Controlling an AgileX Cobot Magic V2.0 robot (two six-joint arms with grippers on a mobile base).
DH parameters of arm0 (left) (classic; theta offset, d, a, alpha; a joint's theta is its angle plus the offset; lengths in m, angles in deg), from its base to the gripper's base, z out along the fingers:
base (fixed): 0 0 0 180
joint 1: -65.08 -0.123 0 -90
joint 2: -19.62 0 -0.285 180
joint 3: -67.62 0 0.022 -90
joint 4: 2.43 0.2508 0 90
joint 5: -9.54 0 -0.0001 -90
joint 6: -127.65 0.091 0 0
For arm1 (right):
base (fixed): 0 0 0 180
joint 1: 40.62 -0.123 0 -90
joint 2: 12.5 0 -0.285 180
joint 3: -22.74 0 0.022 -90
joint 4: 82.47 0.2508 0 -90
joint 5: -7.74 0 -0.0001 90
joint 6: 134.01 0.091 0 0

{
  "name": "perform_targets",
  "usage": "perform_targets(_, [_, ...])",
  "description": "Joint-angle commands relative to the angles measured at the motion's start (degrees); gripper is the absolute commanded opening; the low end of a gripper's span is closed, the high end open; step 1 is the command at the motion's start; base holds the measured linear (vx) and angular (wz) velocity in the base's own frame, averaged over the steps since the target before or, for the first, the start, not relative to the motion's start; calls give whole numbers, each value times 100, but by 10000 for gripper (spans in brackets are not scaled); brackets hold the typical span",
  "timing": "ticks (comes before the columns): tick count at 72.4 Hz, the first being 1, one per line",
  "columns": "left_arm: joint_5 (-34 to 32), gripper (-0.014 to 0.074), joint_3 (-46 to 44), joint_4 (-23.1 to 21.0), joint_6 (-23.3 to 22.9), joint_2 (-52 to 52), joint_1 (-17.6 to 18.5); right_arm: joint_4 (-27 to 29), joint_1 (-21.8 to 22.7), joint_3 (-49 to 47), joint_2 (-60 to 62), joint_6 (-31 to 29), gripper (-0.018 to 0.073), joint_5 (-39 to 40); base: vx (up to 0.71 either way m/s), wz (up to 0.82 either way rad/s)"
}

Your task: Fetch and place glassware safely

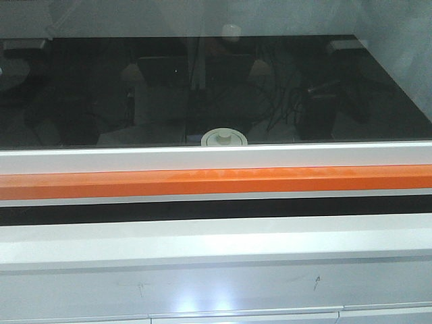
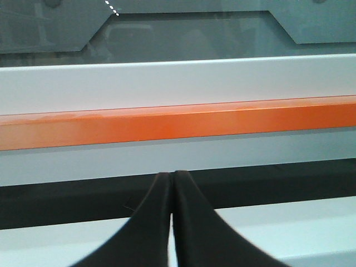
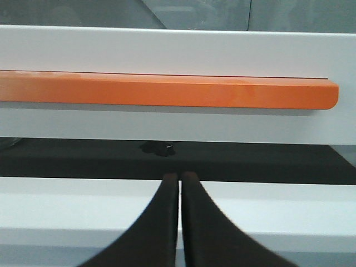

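**A:** Left side first. How is the left gripper [image 2: 172, 177]?

**B:** Its black fingers meet at the tips with nothing between them. The orange bar [image 2: 178, 123] runs across at twelve o'clock from them.

**A:** And the jar [image 1: 224, 138]?

**B:** In the front view it's at six o'clock of the dark glass pane [image 1: 101, 88], right at its lower edge. Only the cream lid and knob show above the white frame [image 1: 216, 156]; the glass body is hidden.

**A:** The right gripper [image 3: 179, 177]?

**B:** The fingers are drawn together but for a hairline slit, gripping nothing. The bar's rounded end lies at two o'clock from them.
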State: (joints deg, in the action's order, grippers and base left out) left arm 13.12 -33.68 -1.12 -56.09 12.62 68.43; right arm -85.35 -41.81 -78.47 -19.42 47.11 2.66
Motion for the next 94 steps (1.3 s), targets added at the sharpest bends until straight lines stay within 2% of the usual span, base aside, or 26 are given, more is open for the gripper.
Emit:
perform_targets(1, [-394,-7,169,-43,-38,60,21,-26,32,102,33,-14,-8,432,0,0])
perform_targets(81, [-485,-7,169,10,-23,60,21,-84,32,102,33,-58,-8,456,0,0])
perform_targets(94, [-542,-7,169,27,7,60,21,-93,32,98,33,-64,-8,773,0,0])
